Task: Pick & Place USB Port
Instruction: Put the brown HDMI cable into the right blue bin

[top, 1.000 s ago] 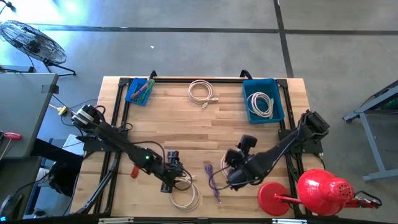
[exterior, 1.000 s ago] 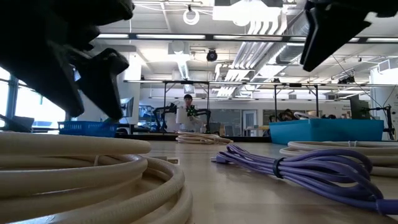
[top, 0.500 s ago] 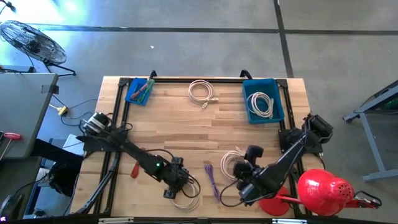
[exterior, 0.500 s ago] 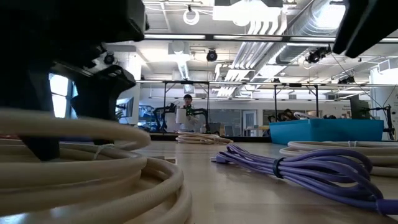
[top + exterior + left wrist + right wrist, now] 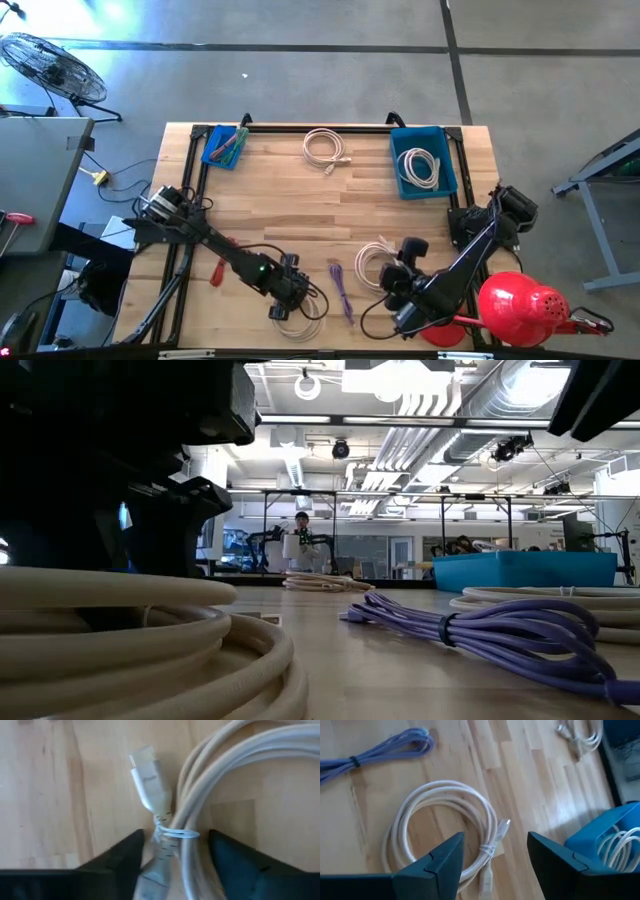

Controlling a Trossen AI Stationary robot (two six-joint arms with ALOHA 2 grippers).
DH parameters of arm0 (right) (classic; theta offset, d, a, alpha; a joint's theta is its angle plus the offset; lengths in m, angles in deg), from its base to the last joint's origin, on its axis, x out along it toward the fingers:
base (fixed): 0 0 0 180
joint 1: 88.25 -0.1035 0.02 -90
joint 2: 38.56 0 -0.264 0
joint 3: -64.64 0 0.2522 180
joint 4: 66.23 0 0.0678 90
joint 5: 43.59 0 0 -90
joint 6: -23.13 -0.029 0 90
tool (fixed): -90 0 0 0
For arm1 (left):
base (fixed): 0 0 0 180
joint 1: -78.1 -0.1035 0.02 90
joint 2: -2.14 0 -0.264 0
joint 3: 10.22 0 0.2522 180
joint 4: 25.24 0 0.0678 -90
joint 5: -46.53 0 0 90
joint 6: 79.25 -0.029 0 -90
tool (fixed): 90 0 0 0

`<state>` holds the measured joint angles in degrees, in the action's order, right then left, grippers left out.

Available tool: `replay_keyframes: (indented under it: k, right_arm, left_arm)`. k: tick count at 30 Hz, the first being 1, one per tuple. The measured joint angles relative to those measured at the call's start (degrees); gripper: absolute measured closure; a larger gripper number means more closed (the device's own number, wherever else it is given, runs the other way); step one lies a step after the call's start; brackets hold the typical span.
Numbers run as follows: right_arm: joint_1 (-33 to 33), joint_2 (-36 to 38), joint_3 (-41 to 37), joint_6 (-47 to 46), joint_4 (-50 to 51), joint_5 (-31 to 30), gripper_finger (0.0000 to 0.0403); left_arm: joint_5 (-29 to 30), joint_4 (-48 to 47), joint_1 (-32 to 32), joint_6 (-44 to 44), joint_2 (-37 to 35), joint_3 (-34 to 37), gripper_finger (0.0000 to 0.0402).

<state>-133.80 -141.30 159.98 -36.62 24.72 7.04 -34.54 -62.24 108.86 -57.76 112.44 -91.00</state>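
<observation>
A red desk lamp (image 5: 520, 310) stands at the wooden desk's (image 5: 290, 195) near right corner; a grey floor fan (image 5: 52, 65) sits on the concrete floor well off the far left corner; a person (image 5: 302, 525) stands far back in the room, among metal frames under bright ceiling lights.

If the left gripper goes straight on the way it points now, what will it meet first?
Probably the white cable coil: the left gripper has its open fingers on either side of the tied strands and the plug. Beneath lies the table; depth is unclear.
</observation>
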Motion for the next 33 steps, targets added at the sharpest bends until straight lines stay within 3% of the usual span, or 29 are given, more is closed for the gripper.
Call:
replay_keyframes:
  k: [4, 14, 24, 29, 33]
  right_arm:
    - [0.01, 0.0, 0.0, 0.18, -0.02, -2.35, 0.0194]
    - [-0.8, -0.02, 0.09, 3.79, -4.47, -5.03, 0.0194]
    - [-7.58, 4.21, 1.07, 16.55, -20.3, -13.75, 0.0194]
    - [-10.46, 8.1, 1.09, 25.28, -31.05, -17.06, 0.0194]
    - [-11.2, 9.38, 1.05, 33.31, -39.02, -14.6, 0.0194]
  left_arm:
    - [0.45, -0.18, 0.0, -0.87, -0.38, 0.02, 0.0347]
    - [7.97, -9.67, 0.35, -4.63, 0.24, -7.15, 0.0345]
    - [28.49, -33.51, 5.12, -7.51, 0.0, -27.49, 0.0345]
    - [40.29, -34.83, 7.88, -13.43, -0.07, -32.27, 0.0345]
    - [47.11, -33.9, 9.18, -19.88, -0.11, -32.81, 0.0345]
